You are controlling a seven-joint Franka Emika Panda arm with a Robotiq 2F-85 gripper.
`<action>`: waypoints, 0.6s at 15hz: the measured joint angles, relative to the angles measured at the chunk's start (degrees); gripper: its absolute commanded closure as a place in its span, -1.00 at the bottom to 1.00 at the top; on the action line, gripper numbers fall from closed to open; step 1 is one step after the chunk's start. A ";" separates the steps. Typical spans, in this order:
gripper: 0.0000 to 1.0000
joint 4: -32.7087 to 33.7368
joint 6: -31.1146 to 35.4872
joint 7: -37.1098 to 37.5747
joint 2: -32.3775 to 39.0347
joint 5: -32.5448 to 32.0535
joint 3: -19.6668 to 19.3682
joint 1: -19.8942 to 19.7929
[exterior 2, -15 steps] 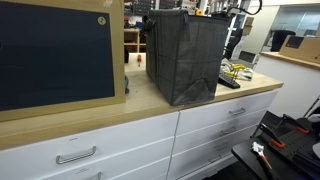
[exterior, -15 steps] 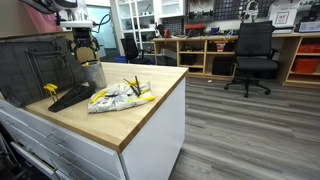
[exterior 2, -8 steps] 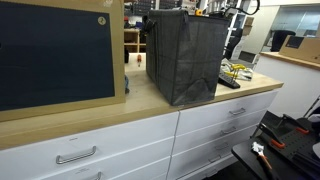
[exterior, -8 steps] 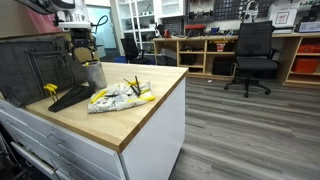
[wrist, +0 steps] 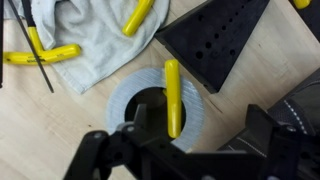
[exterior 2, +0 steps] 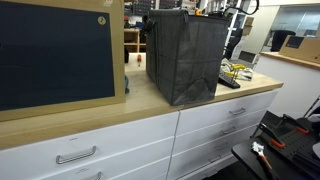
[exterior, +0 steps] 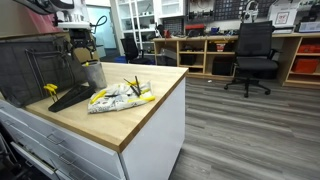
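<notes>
The pincer (wrist: 178, 142) hovers with its jaws spread wide and nothing between them, directly over a metal cup (wrist: 124, 92) - in an exterior view it hangs just above it (exterior: 82, 50). Just beside the cup lies a black block (wrist: 215, 35) drilled with rows of holes; on the other side is a crumpled grey cloth (wrist: 95, 45) strewn with more yellow handles (wrist: 40, 55). The cup is round and silvery, standing upright on the wooden countertop (wrist: 40, 130) near a dark fabric bin (exterior 2: 185, 55) - one yellow-handled tool (wrist: 172, 95) leans inside it.
</notes>
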 measured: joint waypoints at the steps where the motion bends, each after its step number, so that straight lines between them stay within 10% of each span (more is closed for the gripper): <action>1: -1.00 -0.06 0.00 -0.07 0.01 0.00 0.00 -0.04; 8: -1.00 -0.13 0.09 -2.32 0.41 -0.28 -0.01 -0.46; 9: -0.58 -0.12 0.10 -2.51 0.45 -0.35 -0.01 -0.46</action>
